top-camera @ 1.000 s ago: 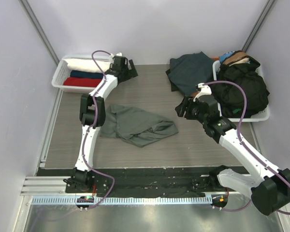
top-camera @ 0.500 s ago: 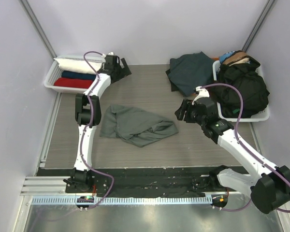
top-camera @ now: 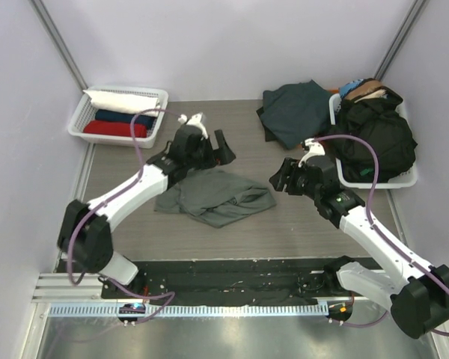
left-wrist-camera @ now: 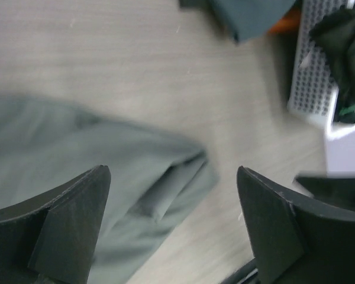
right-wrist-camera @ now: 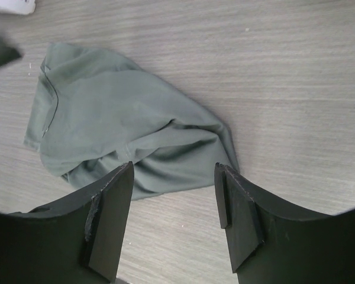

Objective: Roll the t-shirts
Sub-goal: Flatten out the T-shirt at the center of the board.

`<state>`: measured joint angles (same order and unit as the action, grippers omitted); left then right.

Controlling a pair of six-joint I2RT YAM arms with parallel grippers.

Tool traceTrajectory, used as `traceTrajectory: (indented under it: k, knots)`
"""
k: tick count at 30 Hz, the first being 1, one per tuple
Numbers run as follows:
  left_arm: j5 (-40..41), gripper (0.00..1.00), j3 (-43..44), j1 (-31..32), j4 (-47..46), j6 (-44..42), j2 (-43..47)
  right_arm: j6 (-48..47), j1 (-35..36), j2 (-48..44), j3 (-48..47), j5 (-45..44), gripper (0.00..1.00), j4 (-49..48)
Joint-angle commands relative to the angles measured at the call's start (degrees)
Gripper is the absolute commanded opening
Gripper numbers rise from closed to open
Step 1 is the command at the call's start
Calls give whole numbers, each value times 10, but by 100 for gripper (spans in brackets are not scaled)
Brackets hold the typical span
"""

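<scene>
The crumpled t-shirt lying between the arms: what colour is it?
The crumpled cotton t-shirt is plain grey-green, clearest in the right wrist view.

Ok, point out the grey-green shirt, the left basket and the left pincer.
grey-green shirt [top-camera: 213, 196]: top view, middle of the crumpled cloth.
left basket [top-camera: 77, 123]: top view, its left wall.
left pincer [left-wrist-camera: 173, 177]: left wrist view, midway between its open fingertips.

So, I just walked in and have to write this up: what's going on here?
Two robot arms are working on rolling t-shirts. A crumpled grey-green shirt lies on the table, not yet rolled. The left gripper, open, hovers near its far edge; the right gripper, also open, hangs off its right end. Neither holds anything. White, navy and red shirts lie in the left basket. A black pile fills the right basket, with a dark teal shirt beside it.
</scene>
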<state>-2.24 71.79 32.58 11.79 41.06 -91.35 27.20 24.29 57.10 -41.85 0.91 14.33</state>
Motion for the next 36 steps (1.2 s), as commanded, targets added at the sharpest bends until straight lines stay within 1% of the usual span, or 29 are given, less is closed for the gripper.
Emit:
traceTrajectory:
  k: [1, 4, 5, 7, 8, 11, 12, 13, 18, 23, 27, 29, 30, 32, 33, 35, 36]
  knots:
    - [6, 89, -155, -5, -46, 32, 100, 15, 4, -2, 17, 35, 64, -17]
    - [12, 88, -206, -1, -31, 35, 146, 13, 8, 11, 29, 50, 64, -40]
    - [17, 88, -241, 0, -26, 30, 171, 12, 13, 27, 31, 49, 63, -47]
    - [64, 88, -270, 0, -20, 20, 194, 11, 26, 49, 27, 50, 64, -60]
    - [101, 89, -288, 0, -11, 12, 208, 10, 31, 64, 24, 51, 63, -64]
    - [144, 88, -306, 0, -9, -3, 223, 8, 67, 127, 4, 29, 63, -69]
    - [164, 88, -314, 0, -10, -10, 225, 7, 79, 156, -11, 17, 57, -69]
    - [180, 88, -314, -1, -4, -12, 225, 5, 96, 172, -20, 9, 56, -66]
    - [249, 86, -293, -1, 37, -41, 195, -14, 150, 248, -85, -69, 56, -49]
    - [267, 84, -300, -5, 39, -47, 190, -31, 198, 317, -151, -125, 57, -26]
    - [247, 83, -310, -18, 22, -48, 188, -33, 214, 351, -176, -153, 61, -11]
    - [234, 81, -310, -27, 21, -50, 183, -32, 220, 368, -183, -161, 60, -4]
    - [230, 80, -310, -30, 19, -51, 181, -30, 223, 372, -184, -170, 54, 2]
    - [214, 78, -311, -36, 15, -51, 177, -29, 224, 377, -186, -195, 45, 12]
    - [211, 77, -312, -37, 11, -50, 176, -29, 225, 376, -184, -201, 36, 14]
    - [202, 77, -311, -37, 10, -51, 173, -30, 224, 369, -176, -215, 29, 17]
    - [198, 77, -309, -38, 7, -51, 171, -32, 225, 356, -173, -216, 15, 18]
